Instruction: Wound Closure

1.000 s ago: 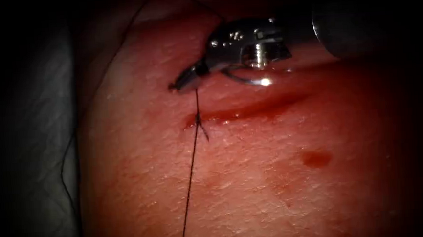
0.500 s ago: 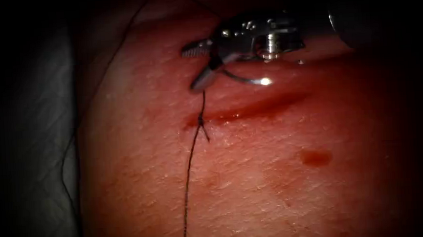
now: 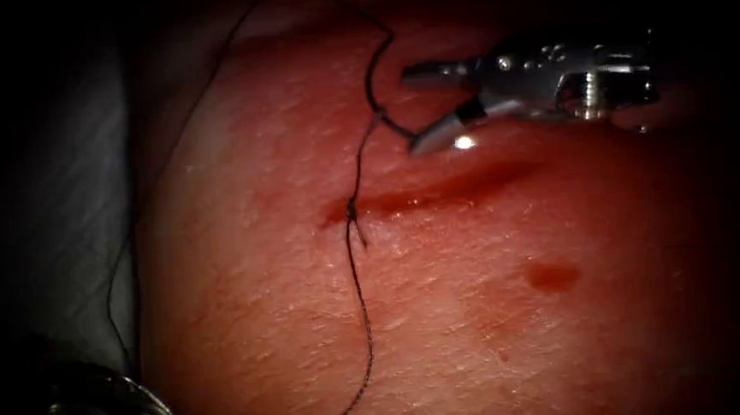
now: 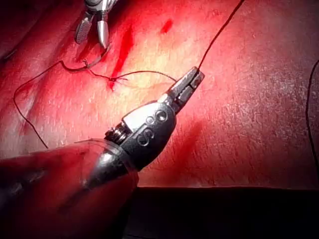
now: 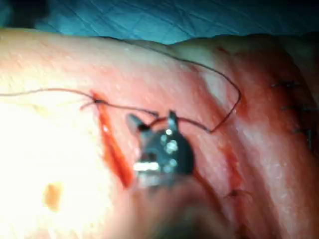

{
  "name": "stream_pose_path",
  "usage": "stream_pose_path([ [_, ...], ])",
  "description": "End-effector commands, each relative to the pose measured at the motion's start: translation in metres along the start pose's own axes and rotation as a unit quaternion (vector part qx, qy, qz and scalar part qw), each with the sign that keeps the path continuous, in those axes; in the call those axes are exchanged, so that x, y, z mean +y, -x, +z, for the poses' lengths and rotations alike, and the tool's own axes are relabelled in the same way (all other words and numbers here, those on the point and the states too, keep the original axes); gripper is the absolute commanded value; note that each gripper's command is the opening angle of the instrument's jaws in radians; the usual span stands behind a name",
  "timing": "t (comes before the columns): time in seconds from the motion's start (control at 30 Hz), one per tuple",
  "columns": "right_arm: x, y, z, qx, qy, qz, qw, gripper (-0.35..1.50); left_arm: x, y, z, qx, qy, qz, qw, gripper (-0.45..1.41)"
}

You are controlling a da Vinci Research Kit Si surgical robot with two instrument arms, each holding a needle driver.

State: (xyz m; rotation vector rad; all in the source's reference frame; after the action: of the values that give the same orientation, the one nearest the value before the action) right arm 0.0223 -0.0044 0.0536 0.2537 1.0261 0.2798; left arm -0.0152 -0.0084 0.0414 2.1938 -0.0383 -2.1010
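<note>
The right arm's claw (image 3: 419,106) hovers over the far part of the tissue (image 3: 481,338), just beyond the cut (image 3: 437,188), with its two jaws spread apart and nothing between them. The dark curved needle arcs just left of its tips, close to the lower jaw, though it cannot be told whether it touches. In the right wrist view, the same released claw (image 5: 149,122) sits beside the cut (image 5: 112,149) with the curved needle passing right across its tips. The needle (image 3: 464,142) seems to lie on the far side of the cut, beside the lower jaw. Much of its dark curve shows, as well as a bright spot, but whether it is in the tissue cannot be told. A knot (image 3: 351,210) sits at the left end of the cut. From there the thread wanders nearward over the tissue, then bends left toward the left arm's tool (image 3: 100,413) at the near left edge. In the left wrist view, the left arm's claw (image 4: 197,75) is clenched on the thread (image 4: 219,35). One strand leads from its tip to the knot (image 4: 114,78) and another runs off across the tissue (image 4: 259,109). The right arm's claw (image 4: 93,31) shows there too, opened above the cut (image 4: 122,50). A small spot of red fluid (image 3: 552,275) lies on the tissue near of the cut, toward the right.
</note>
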Motion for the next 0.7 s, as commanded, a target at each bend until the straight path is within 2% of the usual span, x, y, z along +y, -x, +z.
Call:
stream_pose_path([
  [0.03,-0.0010,0.0006,0.0004,0.014,0.011,0.008,1.000,1.03,-0.0002,0.0005,0.0005,-0.003,-0.003,0.002,1.000,-0.45],
  [0.2,-0.0022,0.0004,0.0008,0.047,0.039,0.012,0.998,1.08,-0.0036,-0.0002,0.0003,-0.005,-0.011,0.020,1.000,-0.45],
  [0.57,-0.0052,-0.0007,0.0029,0.102,0.056,0.016,0.993,0.88,-0.0074,0.0002,0.0023,0.036,-0.033,0.059,0.997,-0.45],
  [0.7,-0.0064,-0.0008,0.0038,0.108,0.055,0.013,0.993,0.86,-0.0093,0.0006,0.0025,0.055,-0.068,0.067,0.994,-0.45],
])
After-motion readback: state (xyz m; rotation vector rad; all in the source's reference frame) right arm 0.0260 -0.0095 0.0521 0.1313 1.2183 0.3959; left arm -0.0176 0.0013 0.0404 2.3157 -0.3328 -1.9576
